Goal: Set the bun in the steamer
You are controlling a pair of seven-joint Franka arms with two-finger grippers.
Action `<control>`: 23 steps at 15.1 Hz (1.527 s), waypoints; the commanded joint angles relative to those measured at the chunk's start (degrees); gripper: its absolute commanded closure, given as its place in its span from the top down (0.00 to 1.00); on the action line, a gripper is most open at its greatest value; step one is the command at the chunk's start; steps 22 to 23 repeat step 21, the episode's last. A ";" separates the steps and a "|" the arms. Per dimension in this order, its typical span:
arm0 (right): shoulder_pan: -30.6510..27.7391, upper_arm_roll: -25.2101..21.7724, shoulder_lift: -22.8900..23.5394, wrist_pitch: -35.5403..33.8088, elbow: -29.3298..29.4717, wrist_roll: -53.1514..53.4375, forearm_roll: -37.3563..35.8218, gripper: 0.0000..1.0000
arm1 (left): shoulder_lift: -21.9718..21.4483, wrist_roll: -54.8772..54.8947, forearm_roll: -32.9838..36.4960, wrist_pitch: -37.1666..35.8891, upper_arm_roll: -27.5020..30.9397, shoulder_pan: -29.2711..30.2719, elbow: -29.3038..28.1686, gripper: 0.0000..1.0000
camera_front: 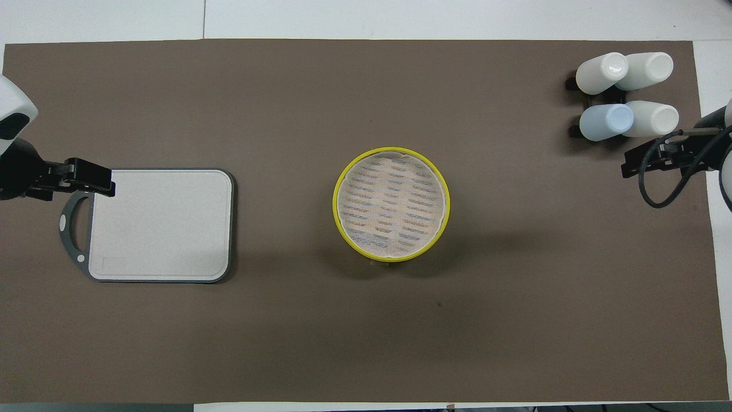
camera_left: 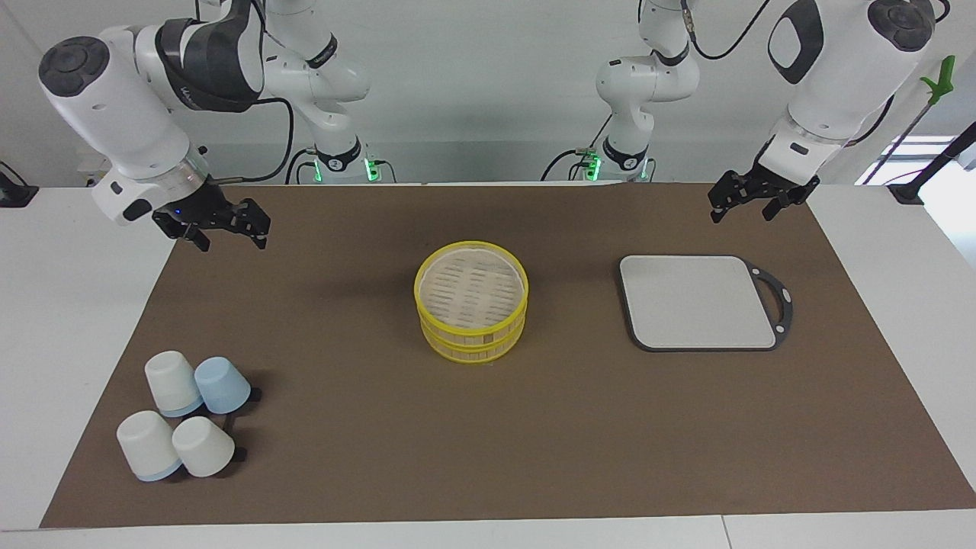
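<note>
Left jaws: parted wide, gripping nothing, hanging over the surface by the handle corner of the board. Right jaws: likewise parted and empty, raised over the surface's edge at the right arm's end. Steamer upright on the surface, about midway between the two pairs of jaws and well apart from each, tiers stacked, slatted floor showing. Cups clustered toward the right jaws' end, well apart from them.
</note>
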 commanded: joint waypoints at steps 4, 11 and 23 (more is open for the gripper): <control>-0.97 0.62 -1.50 3.34 -1.82 -1.28 -2.15 1.00 | -1.35 0.61 1.07 1.03 -0.33 0.60 -1.43 1.00; -0.89 0.62 -1.67 3.61 -1.65 -1.28 -2.42 1.00 | -1.35 0.61 1.07 1.03 -0.41 0.60 -1.43 1.00; -0.97 0.71 -1.50 3.70 -1.12 -0.66 -2.24 1.00 | -1.35 0.61 1.07 1.03 -0.42 0.60 -1.43 1.00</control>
